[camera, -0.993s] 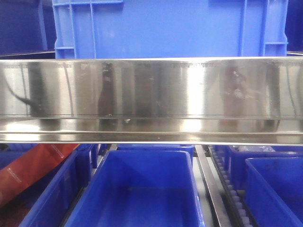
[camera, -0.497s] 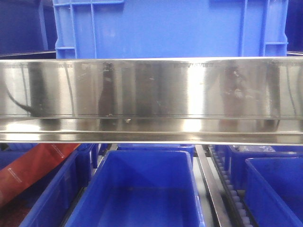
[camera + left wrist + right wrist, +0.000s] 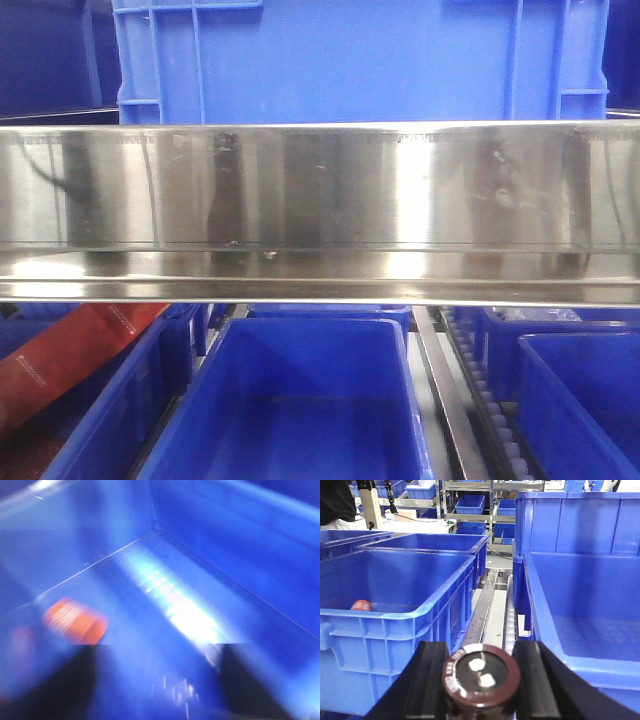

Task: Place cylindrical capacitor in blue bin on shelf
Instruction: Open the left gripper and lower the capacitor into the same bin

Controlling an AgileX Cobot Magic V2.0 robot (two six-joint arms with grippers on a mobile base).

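While the right gripper (image 3: 481, 692) clasps a brown capacitor (image 3: 481, 674) near a blue bin (image 3: 580, 545), the left gripper (image 3: 160, 705) shows too blurred to tell its grip.

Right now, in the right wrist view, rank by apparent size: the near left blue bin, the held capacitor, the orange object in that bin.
1. near left blue bin.
2. capacitor, inflated by sitting right at the lens.
3. orange object, farther off; its true size against the capacitor is unsure.
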